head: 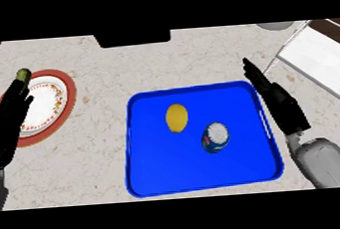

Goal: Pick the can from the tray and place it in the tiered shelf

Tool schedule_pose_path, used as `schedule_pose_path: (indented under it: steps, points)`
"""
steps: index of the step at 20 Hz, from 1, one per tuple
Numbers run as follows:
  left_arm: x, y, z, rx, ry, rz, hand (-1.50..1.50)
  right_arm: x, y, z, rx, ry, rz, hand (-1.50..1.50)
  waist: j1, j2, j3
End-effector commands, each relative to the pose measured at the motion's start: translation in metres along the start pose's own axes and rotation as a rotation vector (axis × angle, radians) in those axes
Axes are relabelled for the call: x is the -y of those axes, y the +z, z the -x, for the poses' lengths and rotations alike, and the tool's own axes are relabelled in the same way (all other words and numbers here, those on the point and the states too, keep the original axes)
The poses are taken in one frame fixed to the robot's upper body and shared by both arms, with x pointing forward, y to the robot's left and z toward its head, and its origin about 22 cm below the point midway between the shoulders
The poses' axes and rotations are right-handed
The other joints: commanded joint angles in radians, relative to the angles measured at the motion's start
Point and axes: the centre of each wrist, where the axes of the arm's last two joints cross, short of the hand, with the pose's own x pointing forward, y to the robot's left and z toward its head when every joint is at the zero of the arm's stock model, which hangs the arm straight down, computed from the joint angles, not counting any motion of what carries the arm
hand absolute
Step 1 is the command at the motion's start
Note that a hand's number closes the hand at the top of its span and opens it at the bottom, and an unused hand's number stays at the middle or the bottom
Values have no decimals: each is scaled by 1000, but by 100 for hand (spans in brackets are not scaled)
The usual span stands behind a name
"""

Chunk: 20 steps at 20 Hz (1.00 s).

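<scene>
Marble counter (95, 156), blue tray (156, 182) just left of right hand (279, 99) — fingers straight, holding nothing — can (216, 137) upright down-left of fingertips, lemon (177, 117) just beyond it; likely risk: sweeping in past tray rim, tipping can against lemon.

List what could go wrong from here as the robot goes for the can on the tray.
1. The lemon lies close beside the can on the blue tray; fingers closing on the can might nudge it.
2. The right hand is straight along the tray's right rim, so it could catch the rim when moving in.
3. The tiered shelf sits at the far right edge, only partly in view, so placement may be hard to judge.
</scene>
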Motion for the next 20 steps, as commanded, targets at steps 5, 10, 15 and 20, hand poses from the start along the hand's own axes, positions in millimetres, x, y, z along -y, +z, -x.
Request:
schedule_pose_path:
  steps: [5, 10, 15, 20]
  points:
    - [-13, 11, 39, -119, -28, -25, 0, -86, -22, -73, 242, -90, 74, 150, 47, -9, -8]
    - [-7, 32, 53, -214, -10, -9, 0, -45, -7, 6, 75, 303, 604, 150, 15, -24, -11]
    - [7, 33, 47, -196, -8, 14, 0, -176, 21, -29, 64, 174, 460, -150, 42, -16, -7]
    - [-6, 43, 65, -211, -2, -8, 0, -170, 27, -22, -77, 446, 516, -150, 14, -25, -11]
